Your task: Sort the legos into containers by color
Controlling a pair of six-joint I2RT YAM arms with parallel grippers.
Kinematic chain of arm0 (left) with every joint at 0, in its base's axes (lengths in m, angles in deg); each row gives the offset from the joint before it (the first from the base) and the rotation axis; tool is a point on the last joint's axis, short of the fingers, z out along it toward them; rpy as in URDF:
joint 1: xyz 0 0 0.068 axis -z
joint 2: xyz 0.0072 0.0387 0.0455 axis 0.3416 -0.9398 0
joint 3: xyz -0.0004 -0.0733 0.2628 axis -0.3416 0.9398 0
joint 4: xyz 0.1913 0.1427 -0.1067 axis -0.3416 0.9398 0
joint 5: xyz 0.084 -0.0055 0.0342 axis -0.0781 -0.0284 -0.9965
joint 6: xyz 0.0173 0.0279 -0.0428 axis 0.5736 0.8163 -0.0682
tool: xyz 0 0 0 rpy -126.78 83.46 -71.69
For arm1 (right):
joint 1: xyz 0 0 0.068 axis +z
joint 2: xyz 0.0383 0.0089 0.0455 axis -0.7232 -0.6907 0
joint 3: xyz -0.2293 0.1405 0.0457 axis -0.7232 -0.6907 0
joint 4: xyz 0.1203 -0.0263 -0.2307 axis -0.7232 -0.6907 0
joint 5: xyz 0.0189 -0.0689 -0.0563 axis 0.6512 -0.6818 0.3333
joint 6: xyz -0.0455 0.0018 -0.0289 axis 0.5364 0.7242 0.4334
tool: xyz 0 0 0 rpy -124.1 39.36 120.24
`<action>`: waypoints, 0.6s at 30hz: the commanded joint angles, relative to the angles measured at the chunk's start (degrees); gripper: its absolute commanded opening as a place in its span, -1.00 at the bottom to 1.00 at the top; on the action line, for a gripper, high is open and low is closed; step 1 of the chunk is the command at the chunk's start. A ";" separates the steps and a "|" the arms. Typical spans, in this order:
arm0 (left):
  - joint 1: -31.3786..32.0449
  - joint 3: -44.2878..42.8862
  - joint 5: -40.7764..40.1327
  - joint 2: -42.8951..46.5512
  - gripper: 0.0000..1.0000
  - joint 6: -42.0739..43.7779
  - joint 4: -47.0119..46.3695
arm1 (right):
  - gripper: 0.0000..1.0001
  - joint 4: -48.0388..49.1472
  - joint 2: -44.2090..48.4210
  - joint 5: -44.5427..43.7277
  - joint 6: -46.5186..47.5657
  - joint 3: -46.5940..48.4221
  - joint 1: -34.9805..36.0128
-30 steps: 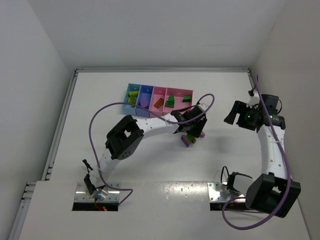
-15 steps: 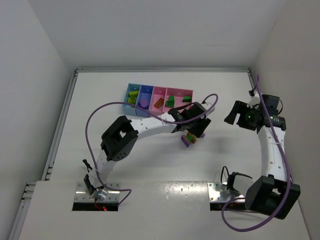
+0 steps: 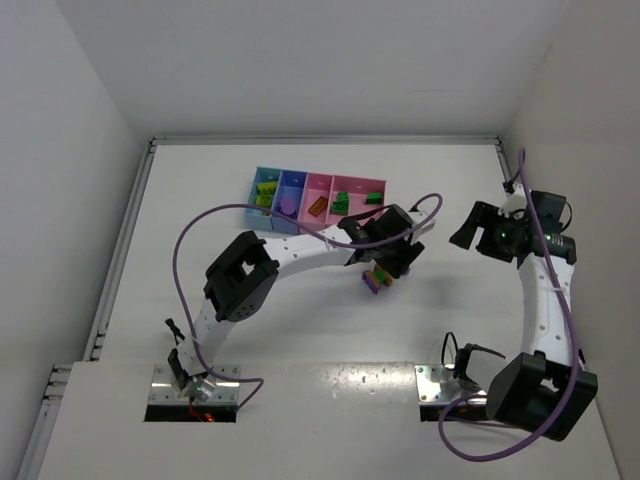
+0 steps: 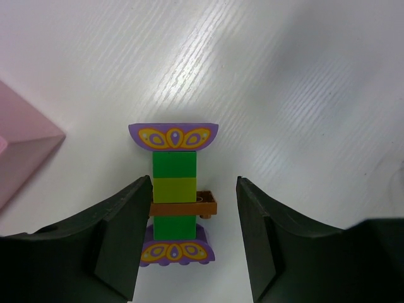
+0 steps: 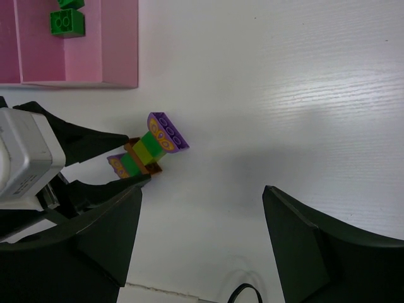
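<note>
Left gripper straddled the multicolour strip lying flat on the table. The fingers were unclenched, the left pad at the orange plate and a clear gap on the right.

Right gripper hung spread and empty.

The risk, as I read it, was that closing on that jutting orange plate could twist or snap the strip, and binning it whole would mix colours.

The left wrist view alone showed the gap. The right wrist view showed the wider pink bin at the strip's 11 o'clock, with green bricks inside.
</note>
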 commanded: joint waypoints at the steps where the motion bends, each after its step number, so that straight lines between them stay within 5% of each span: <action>1: -0.27 -2.68 1.75 -2.08 0.24 0.69 0.22 | 0.56 0.61 1.04 1.33 0.50 0.29 -0.38; 18: -1.95 -5.49 1.76 -6.57 0.24 0.17 1.98 | 0.56 0.08 0.52 1.85 0.50 0.29 -1.44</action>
